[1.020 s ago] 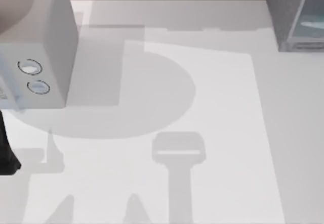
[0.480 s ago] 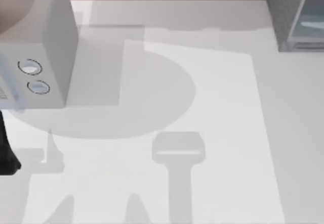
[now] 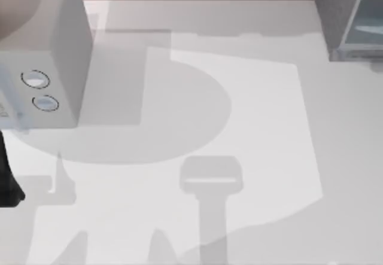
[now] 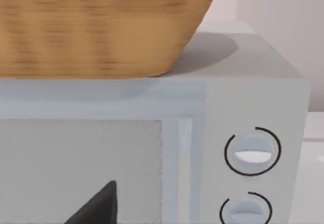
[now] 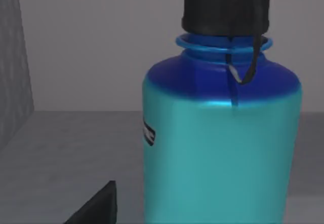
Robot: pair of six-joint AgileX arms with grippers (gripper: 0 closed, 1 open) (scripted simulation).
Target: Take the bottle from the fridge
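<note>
Where basket (image 4: 96,27) tops microwave (image 4: 253,107), bottle (image 5: 223,148) upright.

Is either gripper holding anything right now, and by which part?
No, neither is. The right wrist view has the bottle standing close ahead, but no fingers are seen closed on it.

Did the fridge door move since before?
No. The fridge panel stands where it did against the fixed table; a new shadow spreads at the table's lower right.

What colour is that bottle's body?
Cyan-turquoise, darkening to blue at the shoulder; the bottle shows best in the right wrist view.
</note>
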